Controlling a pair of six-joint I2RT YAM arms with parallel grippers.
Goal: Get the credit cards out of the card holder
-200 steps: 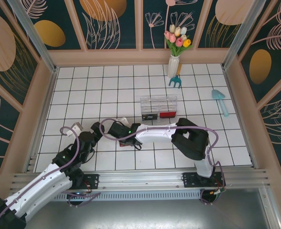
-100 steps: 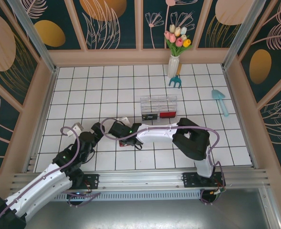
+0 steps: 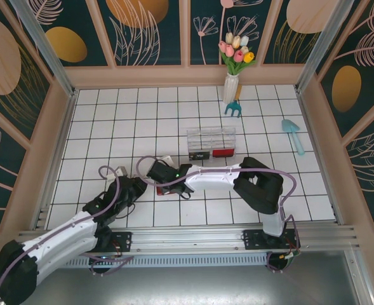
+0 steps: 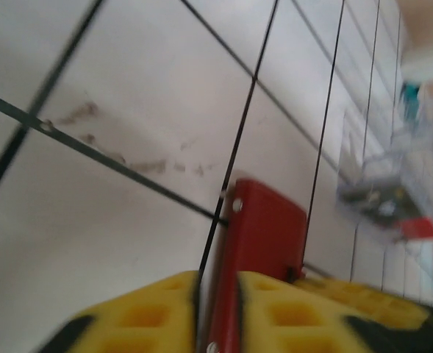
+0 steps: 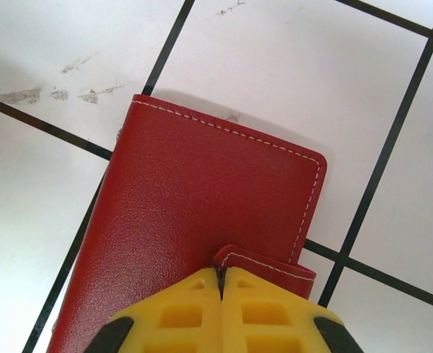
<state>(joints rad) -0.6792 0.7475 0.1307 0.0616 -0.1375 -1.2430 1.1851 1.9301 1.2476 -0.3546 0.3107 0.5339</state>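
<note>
the card holder [image 5: 201, 198] lies on the table [image 3: 110, 114], left of the middle and nearer the near edge than the far one, well apart from the clear box [image 3: 211, 143] at the centre. it is shut, its red cover up and its snap tab [image 5: 275, 266] folded over one edge.

i judge it light and thin. the grained cover should give my pads some bite, but the whole thing is floppy at the fold, and pulled by one point it would likely slide across the smooth tile. i think the places to take hold are the tab, to pop the snap, and the opposite edge, to keep the body from following. the cards inside, if there are any, are hidden, and i would expect them to be stiff and slick.

my right claw [image 5: 220, 276] is closed, pad against pad with no gap, its tips sitting on the cover right at the tab. i cannot tell whether any of the tab is nipped between them. my left claw [image 4: 217, 283] is nearly closed, still closing in on the card holder's edge, the red of it running up from between the two yellow pads.
</note>
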